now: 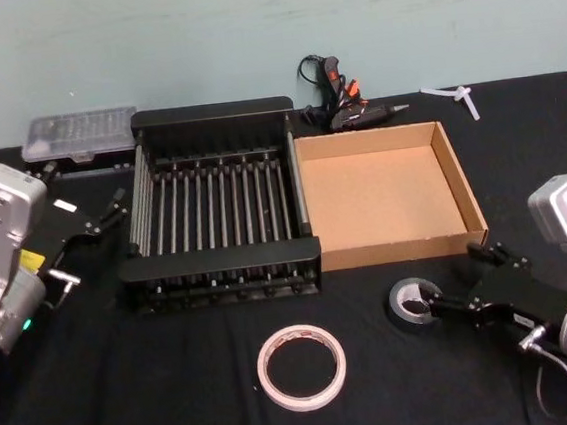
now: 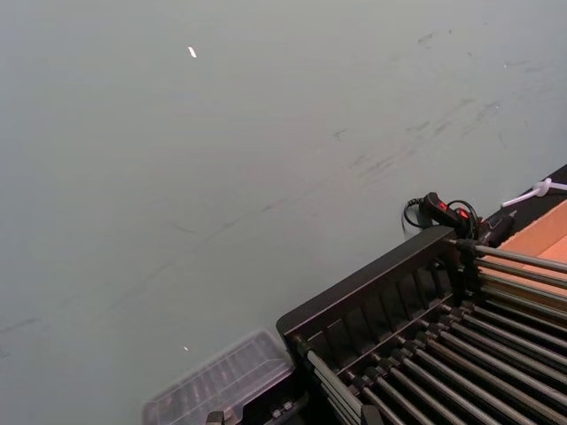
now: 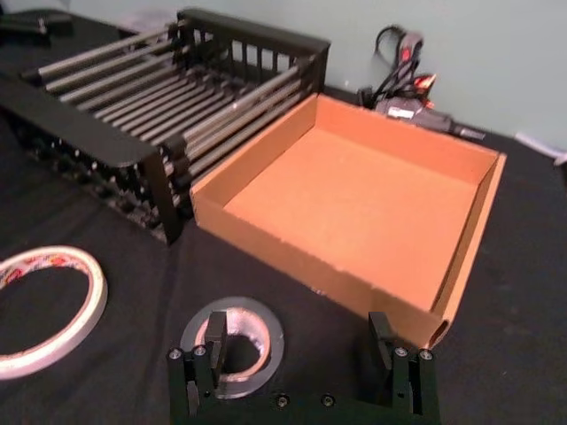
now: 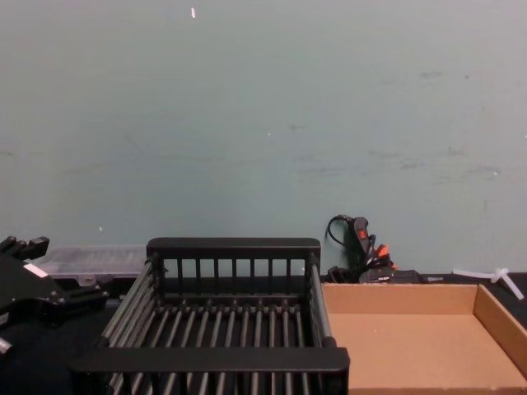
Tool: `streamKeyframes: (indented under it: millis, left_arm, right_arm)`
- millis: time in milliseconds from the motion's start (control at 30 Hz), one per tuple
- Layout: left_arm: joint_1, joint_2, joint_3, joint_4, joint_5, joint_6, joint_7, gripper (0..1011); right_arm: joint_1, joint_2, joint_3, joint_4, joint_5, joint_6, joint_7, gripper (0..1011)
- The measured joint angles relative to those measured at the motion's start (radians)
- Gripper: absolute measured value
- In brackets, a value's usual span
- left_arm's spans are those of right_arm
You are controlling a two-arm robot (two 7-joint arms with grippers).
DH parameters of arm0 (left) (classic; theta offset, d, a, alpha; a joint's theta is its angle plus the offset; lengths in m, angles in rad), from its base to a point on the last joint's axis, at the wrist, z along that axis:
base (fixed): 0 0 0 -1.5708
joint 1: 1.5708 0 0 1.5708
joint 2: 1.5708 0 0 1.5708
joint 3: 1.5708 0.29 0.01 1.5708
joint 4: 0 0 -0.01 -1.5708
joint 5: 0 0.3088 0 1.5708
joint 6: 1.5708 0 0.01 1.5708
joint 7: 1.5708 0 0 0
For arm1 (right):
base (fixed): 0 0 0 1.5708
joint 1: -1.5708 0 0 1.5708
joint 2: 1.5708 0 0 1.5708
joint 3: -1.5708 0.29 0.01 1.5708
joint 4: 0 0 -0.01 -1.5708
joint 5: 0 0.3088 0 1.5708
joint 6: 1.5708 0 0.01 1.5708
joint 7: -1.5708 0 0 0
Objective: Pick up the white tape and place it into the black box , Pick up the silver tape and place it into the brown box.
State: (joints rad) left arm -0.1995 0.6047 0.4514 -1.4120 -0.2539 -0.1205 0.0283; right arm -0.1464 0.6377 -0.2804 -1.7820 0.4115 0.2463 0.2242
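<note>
Head view first: the right gripper (image 1: pixel 435 305) reaches in low over the black table (image 1: pixel 132 408), its fingers spread open, with one fingertip over the hole of the silver tape (image 1: pixel 411 304) and the other just outside the roll. The brown box (image 1: pixel 476 204) lies just beyond the gripper, and the black box (image 1: pixel 209 114) stands beyond it toward the left arm, touching the brown one. The white tape (image 1: pixel 301 366) lies flat well to the side of the right gripper, in front of the black box. The left gripper (image 1: pixel 113 211) is raised beside the black box's outer wall, and its fingers are open. A glue gun (image 1: pixel 341 101) and a clear plastic case (image 1: pixel 80 134) lie behind the boxes.

Left wrist view: the black box (image 2: pixel 372 297) sits below the camera, with the case (image 2: pixel 221 385) beside it and the glue gun (image 2: pixel 452 217) past its far corner.

Right wrist view: the right gripper (image 3: pixel 297 363) is open, one finger (image 3: pixel 215 341) over the hole of the silver tape (image 3: pixel 261 341). The brown box (image 3: pixel 266 226) is straight ahead, and the white tape (image 3: pixel 84 305) lies off to one side.

Chest view: the black box (image 4: pixel 233 245) and brown box (image 4: pixel 395 288) stand side by side, with the left gripper (image 4: pixel 90 295) near the black box's outer side.
</note>
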Motion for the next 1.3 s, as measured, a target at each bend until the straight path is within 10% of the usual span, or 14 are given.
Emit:
streamKeyframes:
  millis: [1300]
  left_arm:
    - [0.0,0.0,0.0,0.0,0.0,0.0,0.0,1001]
  right_arm:
    - [0.066,-0.096,0.007,0.052,-0.096,0.134,0.041,1002]
